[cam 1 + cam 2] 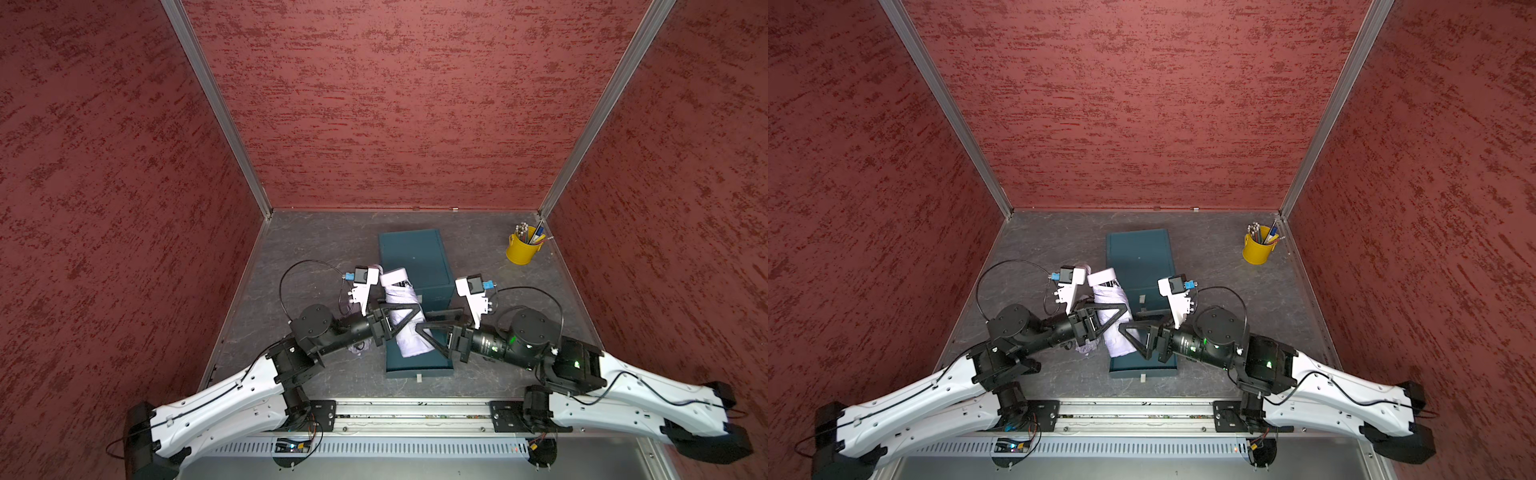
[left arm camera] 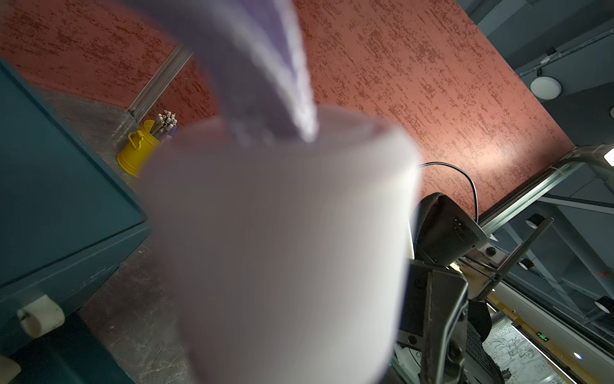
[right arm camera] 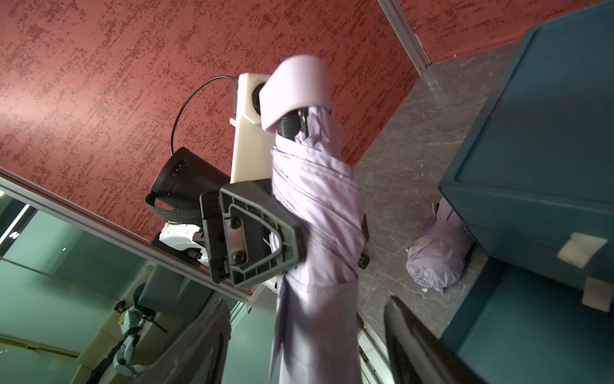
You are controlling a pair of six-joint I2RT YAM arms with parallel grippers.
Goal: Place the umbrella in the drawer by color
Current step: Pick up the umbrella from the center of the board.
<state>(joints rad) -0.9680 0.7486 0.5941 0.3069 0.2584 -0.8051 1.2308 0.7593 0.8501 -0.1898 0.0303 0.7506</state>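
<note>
In both top views your left gripper [image 1: 409, 318] is clamped round the middle of the folded lilac fabric umbrella [image 1: 399, 297], held above the pulled-out drawer [image 1: 417, 370] of the teal metal cabinet [image 1: 415, 257], while the right gripper [image 1: 424, 322] stands spread, holding nothing. The left wrist view is mostly blurred umbrella, with a yellow pen pot [image 2: 136, 153] beyond the cabinet. From the right wrist, a second lilac umbrella [image 3: 435, 262] lies against the cabinet's side. I judge those right fingers [image 3: 415, 349] close on the umbrella next, and then the left gripper lets go.
</note>
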